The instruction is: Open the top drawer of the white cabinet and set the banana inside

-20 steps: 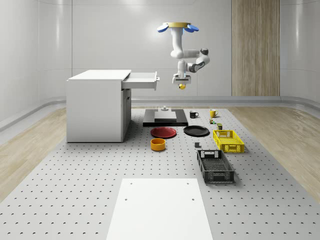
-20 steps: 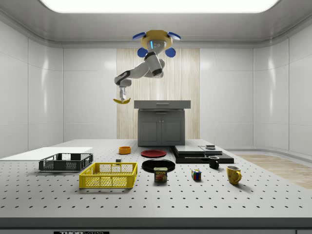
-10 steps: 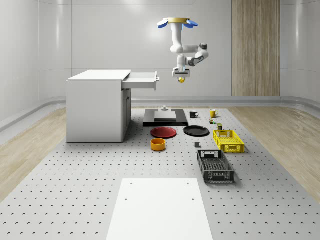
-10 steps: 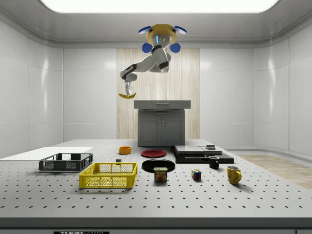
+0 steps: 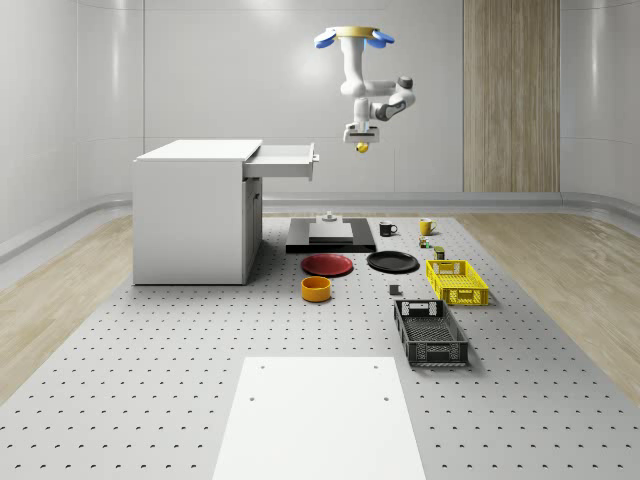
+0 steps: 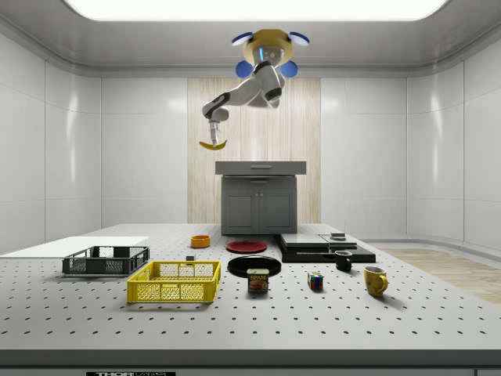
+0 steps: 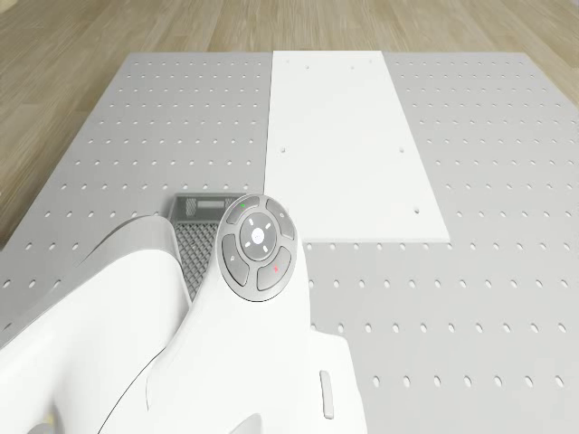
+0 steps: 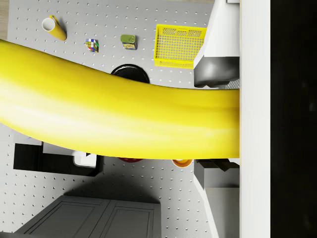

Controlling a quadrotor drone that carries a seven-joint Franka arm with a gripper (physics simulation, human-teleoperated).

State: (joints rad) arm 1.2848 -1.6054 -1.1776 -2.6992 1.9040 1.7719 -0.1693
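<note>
Your banana [image 5: 362, 147] hangs in the air, pinched in the claw [image 5: 361, 139] high above the counter [image 5: 150, 380]. In the whole-scene view it sits to the right of the open top drawer [image 5: 285, 160] of the white cabinet [image 5: 195, 215], a little above the drawer's level and clear of its front. In the side view the banana [image 6: 212, 145] curves under the claw [image 6: 211, 136], above the cabinet top and toward that view's left. In the wrist view the banana [image 8: 119, 119] lies crosswise against the claw's finger [image 8: 255, 119]. Your drone [image 5: 354, 37] hovers near the ceiling, over the black slab [image 5: 330, 236] and the plates, with the arm bent down to the claw.
</note>
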